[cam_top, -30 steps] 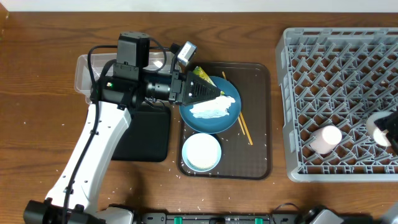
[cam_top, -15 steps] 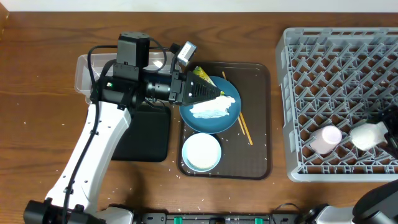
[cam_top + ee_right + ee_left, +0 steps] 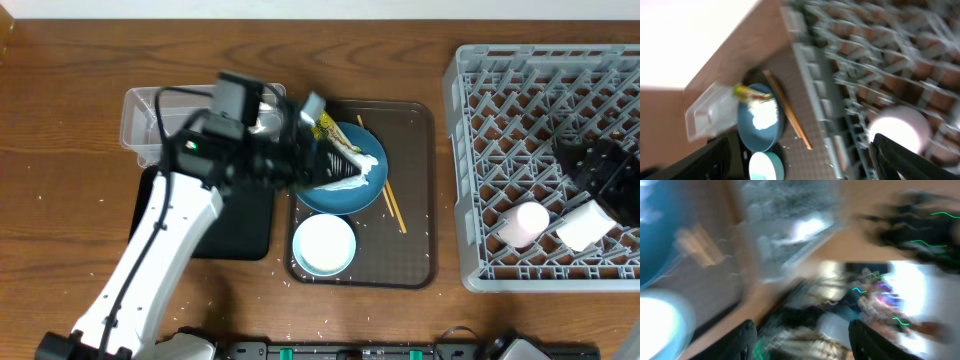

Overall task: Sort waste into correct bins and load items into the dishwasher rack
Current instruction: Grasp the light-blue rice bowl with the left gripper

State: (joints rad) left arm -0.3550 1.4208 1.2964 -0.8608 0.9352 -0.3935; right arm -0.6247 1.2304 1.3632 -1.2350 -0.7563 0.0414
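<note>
Though the left gripper point(image 3: 802, 339) and right gripper point(image 3: 814, 159) gape empty, the blurred left could sweep the crumpled white tissue point(image 3: 345, 178) off the round dark-blue plate point(image 3: 345, 204).

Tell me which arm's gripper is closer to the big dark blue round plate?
Left. The left gripper hovers over the left edge of the dark blue plate; the right gripper is far to its right, above the light grey lattice rack.

Overhead, oblique right wrist: shared plate point(image 3: 345, 201)
</note>
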